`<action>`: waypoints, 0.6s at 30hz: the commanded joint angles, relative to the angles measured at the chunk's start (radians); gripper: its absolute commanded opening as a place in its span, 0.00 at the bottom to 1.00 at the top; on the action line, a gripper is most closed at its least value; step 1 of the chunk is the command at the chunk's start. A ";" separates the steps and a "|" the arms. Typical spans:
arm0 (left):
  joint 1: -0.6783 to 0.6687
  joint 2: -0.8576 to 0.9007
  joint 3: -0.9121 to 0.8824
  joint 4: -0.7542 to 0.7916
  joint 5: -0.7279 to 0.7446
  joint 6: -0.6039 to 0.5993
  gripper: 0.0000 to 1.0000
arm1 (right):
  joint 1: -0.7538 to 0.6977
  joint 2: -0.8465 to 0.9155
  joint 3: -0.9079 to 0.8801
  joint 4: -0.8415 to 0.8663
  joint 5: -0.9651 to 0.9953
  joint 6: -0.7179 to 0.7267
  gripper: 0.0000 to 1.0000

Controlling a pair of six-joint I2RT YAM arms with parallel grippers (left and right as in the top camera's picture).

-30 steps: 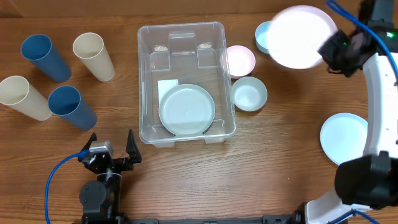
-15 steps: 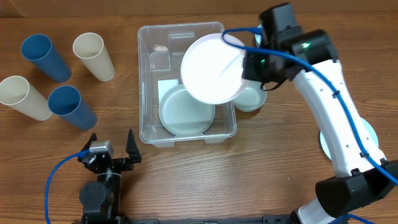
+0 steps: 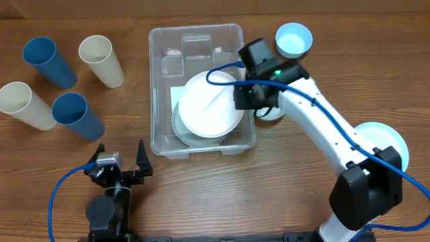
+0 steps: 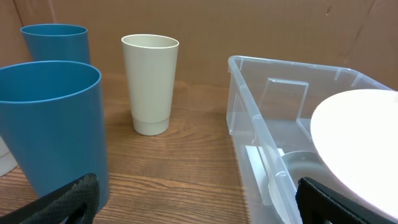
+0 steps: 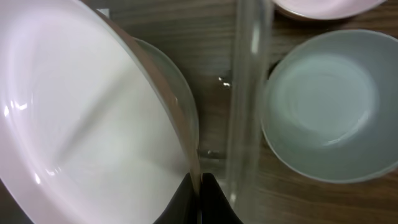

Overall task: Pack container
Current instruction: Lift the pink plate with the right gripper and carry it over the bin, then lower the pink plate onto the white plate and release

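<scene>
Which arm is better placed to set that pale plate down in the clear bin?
Right. The right gripper pinches the rim of the pale plate, holding it over the container, above the green plate lying inside. The left gripper sits open, away from it.

Clear container (image 3: 195, 28); pale pink plate (image 3: 201, 107); blue cup (image 3: 47, 60); cream cup (image 3: 101, 59).

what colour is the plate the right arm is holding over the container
Pale pink; the plate shows it best in the right wrist view.
</scene>
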 commanded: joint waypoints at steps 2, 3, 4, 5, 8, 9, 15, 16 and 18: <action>0.006 -0.008 -0.003 0.000 0.011 0.015 1.00 | 0.027 0.060 -0.039 0.054 0.003 -0.022 0.04; 0.006 -0.008 -0.003 0.000 0.011 0.015 1.00 | 0.032 0.079 -0.040 0.060 0.003 -0.023 0.04; 0.006 -0.008 -0.003 0.000 0.011 0.015 1.00 | 0.037 0.100 -0.040 0.065 -0.001 -0.027 0.04; 0.006 -0.008 -0.003 0.000 0.011 0.015 1.00 | 0.040 0.114 -0.040 0.069 -0.008 -0.032 0.04; 0.006 -0.008 -0.003 0.000 0.011 0.015 1.00 | 0.050 0.161 -0.040 0.085 -0.015 -0.044 0.04; 0.006 -0.008 -0.003 0.001 0.011 0.015 1.00 | 0.050 0.170 -0.040 0.089 -0.015 -0.044 0.14; 0.006 -0.008 -0.003 0.000 0.011 0.015 1.00 | 0.050 0.176 -0.029 0.090 -0.019 -0.076 0.54; 0.006 -0.008 -0.003 0.000 0.011 0.015 1.00 | 0.050 0.176 -0.023 0.087 -0.019 -0.084 0.56; 0.006 -0.008 -0.003 0.000 0.011 0.015 1.00 | 0.050 0.175 0.002 0.062 -0.024 -0.093 0.56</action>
